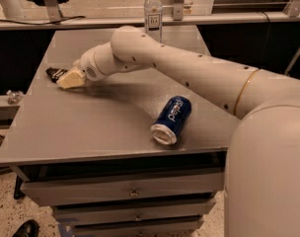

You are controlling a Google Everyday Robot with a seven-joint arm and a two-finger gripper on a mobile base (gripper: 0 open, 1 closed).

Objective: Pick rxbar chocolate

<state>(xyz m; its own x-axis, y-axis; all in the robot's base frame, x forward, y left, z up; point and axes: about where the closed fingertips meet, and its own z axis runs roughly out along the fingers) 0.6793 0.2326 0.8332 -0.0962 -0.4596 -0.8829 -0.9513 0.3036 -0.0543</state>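
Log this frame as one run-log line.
target: rxbar chocolate, left side of table, partly hidden | gripper: at the bar's right end, low over table | Pepsi can: on its side, front right

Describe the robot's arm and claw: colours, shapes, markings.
The arm is a thick, smooth, off-white tube with rounded joints, small dark dots along its casing and a thin gold ring near its bulky base. No loose cables show. The claw, by the rxbar chocolate on the table, is a cream-yellow wedge.
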